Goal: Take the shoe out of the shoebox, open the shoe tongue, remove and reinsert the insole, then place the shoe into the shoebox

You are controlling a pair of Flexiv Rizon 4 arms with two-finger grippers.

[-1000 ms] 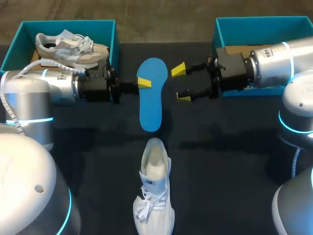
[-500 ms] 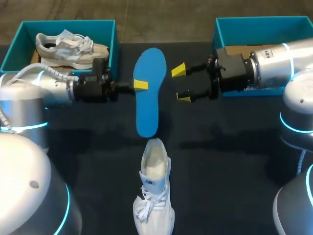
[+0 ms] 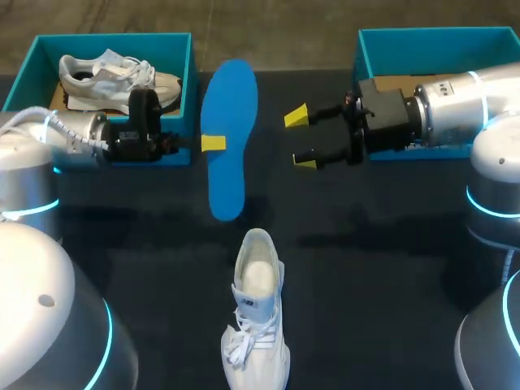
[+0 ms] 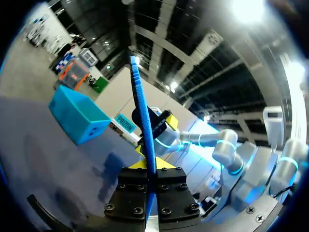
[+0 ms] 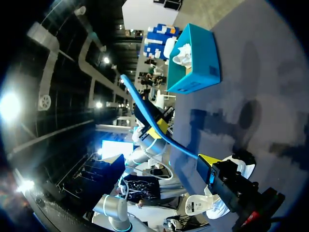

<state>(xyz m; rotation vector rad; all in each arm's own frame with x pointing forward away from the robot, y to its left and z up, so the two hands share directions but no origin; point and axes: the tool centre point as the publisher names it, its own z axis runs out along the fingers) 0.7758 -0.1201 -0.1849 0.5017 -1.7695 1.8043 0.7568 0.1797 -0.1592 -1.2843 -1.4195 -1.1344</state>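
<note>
Head view shows the left gripper (image 3: 213,143) clamped on the blue insole (image 3: 230,106), its yellow tips pinching one long edge about midway along. The insole hangs above the dark table (image 3: 374,276), just beside the left shoebox (image 3: 114,39), where a second shoe (image 3: 114,77) lies. The insole's near end is close to the heel of the white shoe (image 3: 256,317), which rests upright on the table with its tongue and laces toward the robot. Across from the insole, the right gripper (image 3: 301,140) has its fingers spread wide with nothing between them, in front of the right shoebox (image 3: 422,36). In the left wrist view the insole (image 4: 144,125) appears edge-on, rising from between the closed fingers. In the right wrist view it (image 5: 145,108) curves ahead of the open fingers.
</note>
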